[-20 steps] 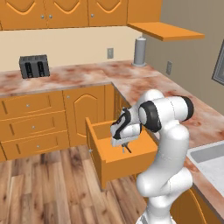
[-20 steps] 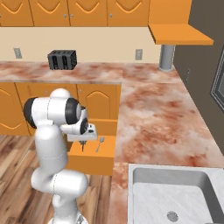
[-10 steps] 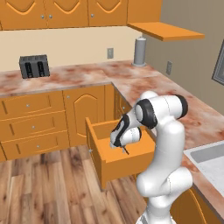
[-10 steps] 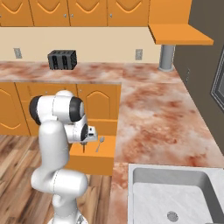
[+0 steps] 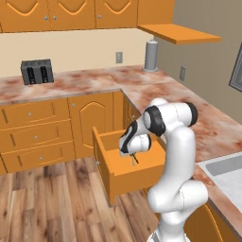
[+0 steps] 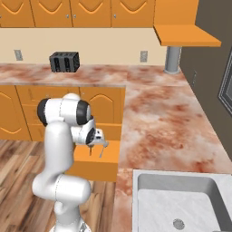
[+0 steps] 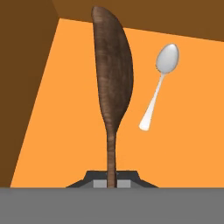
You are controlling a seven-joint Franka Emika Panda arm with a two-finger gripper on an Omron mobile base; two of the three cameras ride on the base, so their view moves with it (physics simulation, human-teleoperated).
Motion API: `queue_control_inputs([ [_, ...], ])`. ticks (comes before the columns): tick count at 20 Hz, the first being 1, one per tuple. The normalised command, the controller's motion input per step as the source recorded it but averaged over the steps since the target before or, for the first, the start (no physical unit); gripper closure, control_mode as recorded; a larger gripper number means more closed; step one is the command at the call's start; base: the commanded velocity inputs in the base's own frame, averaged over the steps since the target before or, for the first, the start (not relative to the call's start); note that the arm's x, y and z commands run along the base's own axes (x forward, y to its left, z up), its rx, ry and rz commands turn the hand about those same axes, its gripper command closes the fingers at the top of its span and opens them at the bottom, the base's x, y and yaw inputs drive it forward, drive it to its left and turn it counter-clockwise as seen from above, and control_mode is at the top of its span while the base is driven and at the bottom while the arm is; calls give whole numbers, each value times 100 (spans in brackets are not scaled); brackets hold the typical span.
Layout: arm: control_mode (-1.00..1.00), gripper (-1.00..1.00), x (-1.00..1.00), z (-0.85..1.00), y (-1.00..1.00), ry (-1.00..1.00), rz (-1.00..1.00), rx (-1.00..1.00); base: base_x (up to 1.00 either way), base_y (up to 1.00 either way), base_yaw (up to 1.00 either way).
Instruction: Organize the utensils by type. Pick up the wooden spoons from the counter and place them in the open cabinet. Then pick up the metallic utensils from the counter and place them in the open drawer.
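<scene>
cream wall (image 5: 85, 49), wood-plank floor (image 5: 47, 203), black toaster (image 5: 37, 71), steel sink (image 6: 181, 199).

Glossy white arm (image 5: 176, 156), rounded segments, dark joint bands

No readable text, label, brand, number or sign anywhere: none on the toaster (image 5: 37, 71) at 11 o'clock, none on the drawer (image 5: 124, 176) front or wall outlets (image 5: 119, 57)

Gripper (image 7: 112, 181) over open drawer (image 5: 137, 172), w/ spoon (image 7: 112, 83) clamped; metal spoon (image 7: 158, 85) inside drawer, beside it.
</scene>
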Motion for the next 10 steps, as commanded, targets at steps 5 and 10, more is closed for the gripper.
queue_control_inputs([
  [5, -100, 100, 39, -38, -7, 1, 0, 0, 0, 0, 0],
  [10, -100, 100, 31, -47, -5, 3, 0, 0, 0, 0, 0],
])
